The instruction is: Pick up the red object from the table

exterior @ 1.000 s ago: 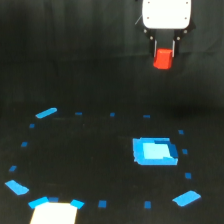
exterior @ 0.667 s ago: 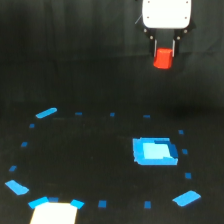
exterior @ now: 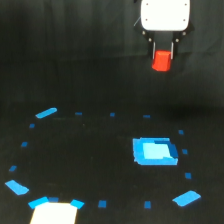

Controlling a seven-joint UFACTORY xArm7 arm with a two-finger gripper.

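Note:
The red object (exterior: 161,61) is a small red-orange block held between the two dark fingers below the white gripper body (exterior: 165,15). My gripper (exterior: 162,52) is shut on it and holds it high above the black table (exterior: 90,165), at the top of the exterior view's right side, in front of the dark cloth backdrop. The block's top is partly hidden between the fingers.
A flat bright blue rectangular patch (exterior: 154,151) lies on the table below the gripper. Small blue tape marks (exterior: 46,113) form a ring on the table. A white patch (exterior: 54,212) with blue corners sits at the bottom left edge.

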